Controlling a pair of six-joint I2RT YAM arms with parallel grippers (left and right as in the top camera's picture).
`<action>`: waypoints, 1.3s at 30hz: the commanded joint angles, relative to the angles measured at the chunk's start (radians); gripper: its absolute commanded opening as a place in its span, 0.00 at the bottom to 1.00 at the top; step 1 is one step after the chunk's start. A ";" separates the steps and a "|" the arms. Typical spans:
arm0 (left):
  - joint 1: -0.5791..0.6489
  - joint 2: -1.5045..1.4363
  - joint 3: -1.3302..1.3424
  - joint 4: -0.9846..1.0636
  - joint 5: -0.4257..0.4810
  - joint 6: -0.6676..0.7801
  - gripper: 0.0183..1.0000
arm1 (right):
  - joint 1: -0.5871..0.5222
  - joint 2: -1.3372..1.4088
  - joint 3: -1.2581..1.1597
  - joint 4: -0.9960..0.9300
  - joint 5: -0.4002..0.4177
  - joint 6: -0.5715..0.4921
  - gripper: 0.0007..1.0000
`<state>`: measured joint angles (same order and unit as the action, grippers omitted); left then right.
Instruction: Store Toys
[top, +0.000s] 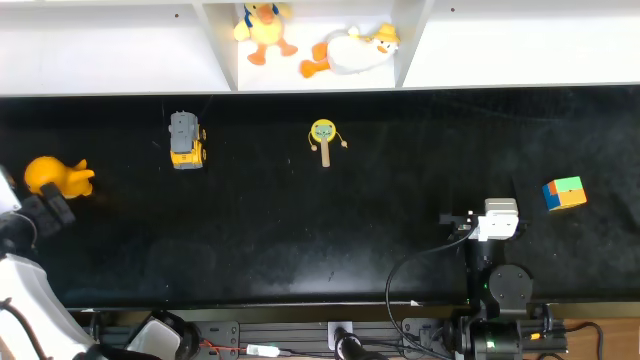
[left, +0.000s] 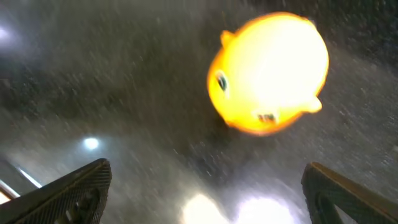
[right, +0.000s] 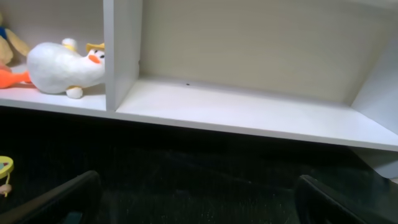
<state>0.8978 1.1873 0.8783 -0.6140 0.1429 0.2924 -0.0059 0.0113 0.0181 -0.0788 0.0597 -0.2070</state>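
At the table's (top: 300, 230) far left, an orange toy (top: 58, 177) sits on the black surface, well short of the white shelf (top: 110, 50) along the back edge. The left gripper (top: 48, 208) hangs just beside it on the near side. In the left wrist view its fingers (left: 74, 190) are spread wide with nothing between them, and the toy is beyond the tips, untouched. Further right along the table, a grey and yellow truck (top: 186, 140) stands near the shelf front, roughly between the orange toy and the middle compartment. A rattle (top: 323, 137) with a wooden handle lies right in front of that compartment. Inside it, a yellow duck (top: 264, 28) sits at the left and a white plush (top: 350, 50) lies on its side at the right, against the divider (right: 121, 56). A cube (top: 565, 193) of several colours rests on the right part of the table, apart from everything else. The right gripper (top: 497, 220) is over the middle of the table's depth, just left of the cube, with a cable (top: 400, 275) looping over the table by its arm. Its fingers (right: 62, 199) are likewise wide apart and hold nothing. It faces the shelf's right compartment, and the divider stands between that compartment and the white plush.
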 joint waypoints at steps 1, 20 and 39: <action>-0.002 0.094 0.044 0.064 0.061 0.125 1.00 | -0.002 -0.006 -0.013 0.006 0.005 0.001 1.00; -0.113 0.283 0.131 0.105 0.072 0.238 0.92 | -0.002 -0.006 -0.013 0.006 0.005 0.001 1.00; -0.185 0.233 0.210 0.079 0.066 0.112 0.02 | -0.002 -0.006 -0.013 0.006 0.005 0.001 1.00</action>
<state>0.7498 1.4570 1.0080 -0.5385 0.2016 0.4862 -0.0059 0.0113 0.0181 -0.0784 0.0597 -0.2066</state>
